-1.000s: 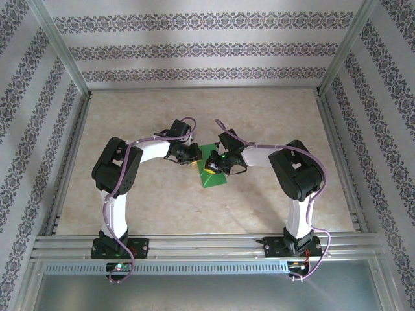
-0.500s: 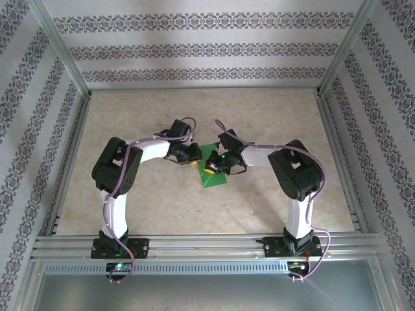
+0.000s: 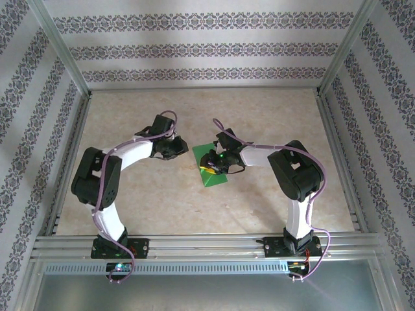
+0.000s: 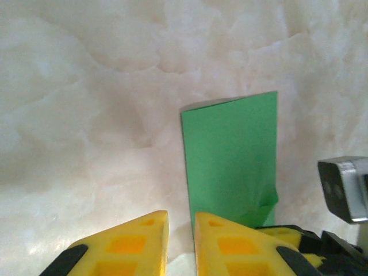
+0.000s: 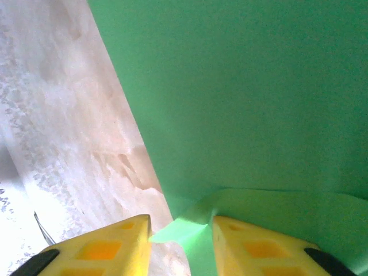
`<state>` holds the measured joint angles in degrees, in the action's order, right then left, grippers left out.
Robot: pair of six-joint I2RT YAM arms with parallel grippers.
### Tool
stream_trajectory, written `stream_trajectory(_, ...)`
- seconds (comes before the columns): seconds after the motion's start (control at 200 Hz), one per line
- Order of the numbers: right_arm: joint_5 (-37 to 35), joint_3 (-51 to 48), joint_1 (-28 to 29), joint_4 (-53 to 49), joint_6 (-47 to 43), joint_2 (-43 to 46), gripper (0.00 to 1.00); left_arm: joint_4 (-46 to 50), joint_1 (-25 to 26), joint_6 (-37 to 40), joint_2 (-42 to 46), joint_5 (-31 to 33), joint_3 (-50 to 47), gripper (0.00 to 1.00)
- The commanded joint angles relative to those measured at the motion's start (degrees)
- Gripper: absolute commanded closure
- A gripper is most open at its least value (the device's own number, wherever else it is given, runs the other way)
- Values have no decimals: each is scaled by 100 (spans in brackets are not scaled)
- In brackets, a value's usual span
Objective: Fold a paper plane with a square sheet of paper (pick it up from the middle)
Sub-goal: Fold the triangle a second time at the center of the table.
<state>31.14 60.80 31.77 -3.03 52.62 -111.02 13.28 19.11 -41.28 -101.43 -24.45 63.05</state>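
The far half of the table (image 3: 207, 110) lies bare from wall to wall, open to a reach from either side; the near strip in front of the middle is bare as well; at the centre the green paper (image 3: 217, 180) lies flat, the right gripper (image 3: 209, 168) low over it; the left gripper (image 3: 181, 146) sits just beside the paper's left edge, leaving only a narrow lane between; aluminium frame rails (image 3: 70, 152) hem both sides.

paper sheet (image 4: 230, 155): bright green (plain) | table (image 4: 86, 115): cream marbled | walls (image 3: 207, 48): floral-striped | left gripper (image 4: 181, 221): yellow fingers (image 4: 132, 241)
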Motion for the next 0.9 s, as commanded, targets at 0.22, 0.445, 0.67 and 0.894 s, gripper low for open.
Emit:
stream_trajectory(0.22,-333,-213,-30,-172,-117,-141,60,-274,142,-303,509,-372,-538,80)
stream_trajectory(0.445,-455,-363,-78,-287,-219,-130,79,-464,447,-457,472,-538,-586,82)
stream_trajectory(0.67,-571,-384,-101,-519,-283,-174,94,-668,812,-631,126,-690,-494,87)
stream_trajectory(0.894,-604,-337,-104,-699,-313,-239,100,-461,1024,-536,-304,-588,-161,92)
